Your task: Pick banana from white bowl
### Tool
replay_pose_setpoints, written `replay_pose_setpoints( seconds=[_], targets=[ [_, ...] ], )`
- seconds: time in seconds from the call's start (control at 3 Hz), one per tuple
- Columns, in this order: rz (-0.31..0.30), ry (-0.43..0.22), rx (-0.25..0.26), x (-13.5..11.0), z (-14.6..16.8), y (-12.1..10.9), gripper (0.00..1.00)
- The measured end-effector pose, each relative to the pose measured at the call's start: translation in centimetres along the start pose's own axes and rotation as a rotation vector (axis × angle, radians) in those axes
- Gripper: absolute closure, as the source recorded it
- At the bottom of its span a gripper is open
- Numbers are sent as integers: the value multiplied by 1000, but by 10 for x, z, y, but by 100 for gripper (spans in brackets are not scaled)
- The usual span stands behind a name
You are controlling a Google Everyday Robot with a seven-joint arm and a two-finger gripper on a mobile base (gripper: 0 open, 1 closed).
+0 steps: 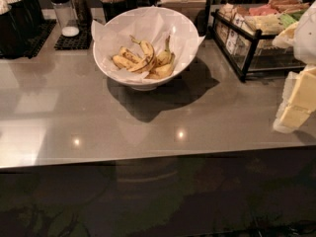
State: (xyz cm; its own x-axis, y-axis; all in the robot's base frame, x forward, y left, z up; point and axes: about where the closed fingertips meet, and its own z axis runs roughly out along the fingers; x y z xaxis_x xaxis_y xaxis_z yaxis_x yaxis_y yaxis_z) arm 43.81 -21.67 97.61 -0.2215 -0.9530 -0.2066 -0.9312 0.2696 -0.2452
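jaws: open; gripper [297,102] at right edge, well apart from bananas [143,61] in white bowl [148,83]

Spotted bananas [143,60] lay in the paper-lined white bowl [123,81] far on the grey counter [98,122]; the gripper [297,105] hung at the right edge, well apart.

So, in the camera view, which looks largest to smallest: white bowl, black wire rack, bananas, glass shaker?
1. white bowl
2. black wire rack, nearly alike; the tool at the right edge hides part, so unsure
3. bananas
4. glass shaker
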Motion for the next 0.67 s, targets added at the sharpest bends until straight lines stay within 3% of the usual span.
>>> replay_pose_setpoints(
  seconds=[0.33, 0.67],
  targets=[
    [0, 0, 0, 0, 0, 0, 0],
    [-112, -29, -26, -18, 3, -18, 0]
  ],
)
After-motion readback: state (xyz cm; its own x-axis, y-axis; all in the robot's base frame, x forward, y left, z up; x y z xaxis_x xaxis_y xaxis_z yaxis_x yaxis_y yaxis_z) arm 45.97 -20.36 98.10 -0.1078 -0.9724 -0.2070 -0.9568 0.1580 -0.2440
